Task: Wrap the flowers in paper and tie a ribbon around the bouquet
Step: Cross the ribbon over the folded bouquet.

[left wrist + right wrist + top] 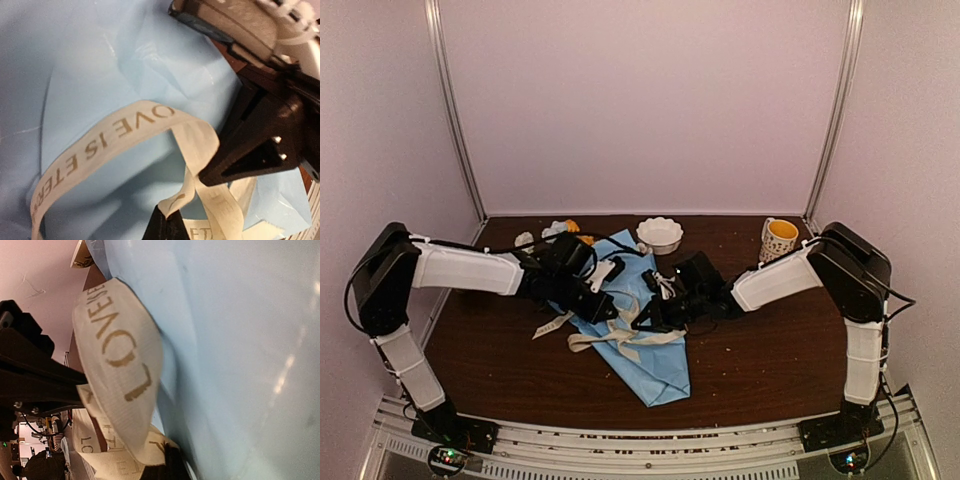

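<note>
Cream ribbon printed with gold letters fills the middle of the right wrist view, looped over the light-blue paper. The right pincer is seen closed, with folds of the ribbon caught between its dark fingers at the bottom centre of that frame. In the left wrist view, the same ribbon is curved across the paper from lower left to centre. It is clamped there between the black fingers of the left pincer, which is drawn together on it at the bottom centre.

From above, the wrapped paper is laid at the centre of the dark desk, with both pincers met over it. The flowers' blooms are shown at its upper left end. A white bowl and a yellow-lined mug are set along the back edge.
</note>
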Robot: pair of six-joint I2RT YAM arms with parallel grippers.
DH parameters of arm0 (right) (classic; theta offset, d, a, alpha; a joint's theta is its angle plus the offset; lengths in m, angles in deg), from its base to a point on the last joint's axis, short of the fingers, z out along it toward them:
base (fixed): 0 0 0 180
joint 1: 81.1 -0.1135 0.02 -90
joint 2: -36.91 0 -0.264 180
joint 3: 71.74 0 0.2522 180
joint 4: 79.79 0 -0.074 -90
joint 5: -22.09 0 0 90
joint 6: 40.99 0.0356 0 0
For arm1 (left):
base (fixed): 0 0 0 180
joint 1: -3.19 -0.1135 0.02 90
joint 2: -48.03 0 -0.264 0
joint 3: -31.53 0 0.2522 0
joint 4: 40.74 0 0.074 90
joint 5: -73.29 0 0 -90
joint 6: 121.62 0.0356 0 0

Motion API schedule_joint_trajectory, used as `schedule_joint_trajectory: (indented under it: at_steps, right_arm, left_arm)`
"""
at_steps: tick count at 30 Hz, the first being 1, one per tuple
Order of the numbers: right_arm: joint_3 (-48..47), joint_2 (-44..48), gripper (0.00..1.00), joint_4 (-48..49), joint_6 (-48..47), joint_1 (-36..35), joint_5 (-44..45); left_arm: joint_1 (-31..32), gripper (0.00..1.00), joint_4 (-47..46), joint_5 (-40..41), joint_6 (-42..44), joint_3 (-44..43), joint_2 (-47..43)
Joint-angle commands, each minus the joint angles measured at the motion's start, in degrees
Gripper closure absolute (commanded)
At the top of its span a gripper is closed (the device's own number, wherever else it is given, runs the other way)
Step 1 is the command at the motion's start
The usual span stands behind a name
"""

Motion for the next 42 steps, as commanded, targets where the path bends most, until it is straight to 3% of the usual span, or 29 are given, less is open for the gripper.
schedule_joint_trajectory:
  at_steps: [1,7,16,25,32,35,36,38,40,42]
  right_arm:
    - [-0.1,-0.1,1.0,-0.2,0.3,1.1,1.1]
    - [-0.8,-0.8,1.0,-4.7,-3.7,1.2,1.6]
    - [-1.2,-1.6,1.0,-9.0,-7.3,1.2,1.8]
    - [-3.1,-3.2,1.0,-13.0,-10.1,1.4,1.4]
    - [-3.9,-3.2,1.0,-15.1,-11.9,1.5,1.6]
    - [-4.3,-3.1,1.0,-15.9,-12.0,1.4,1.5]
    - [-4.4,-3.2,1.0,-16.1,-12.2,1.4,1.4]
    - [-4.7,-3.1,1.0,-16.7,-12.5,1.4,1.3]
    - [-4.9,-3.0,1.0,-17.1,-12.8,1.4,1.3]
    - [-4.9,-2.8,1.0,-17.3,-12.9,1.4,1.3]
  left_arm:
    - [0.1,1.0,-3.2,2.6,0.8,4.4,-9.9]
    - [0.2,1.0,-5.0,6.7,-0.4,10.5,-23.3]
    - [0.1,1.0,-4.5,14.8,-5.1,16.4,-35.0]
    - [0.5,1.0,0.0,35.2,-19.6,25.8,-53.1]
    - [1.0,0.97,8.0,36.3,-26.3,27.7,-52.9]
    - [1.1,0.95,15.5,42.1,-30.7,25.6,-51.8]
    - [1.1,0.9,18.7,45.3,-33.1,24.8,-51.8]
    - [1.1,0.67,29.0,51.7,-41.5,23.5,-52.1]
    - [1.1,0.5,34.5,55.0,-47.9,23.3,-52.6]
    - [1.2,0.46,31.2,54.3,-45.3,23.6,-52.7]
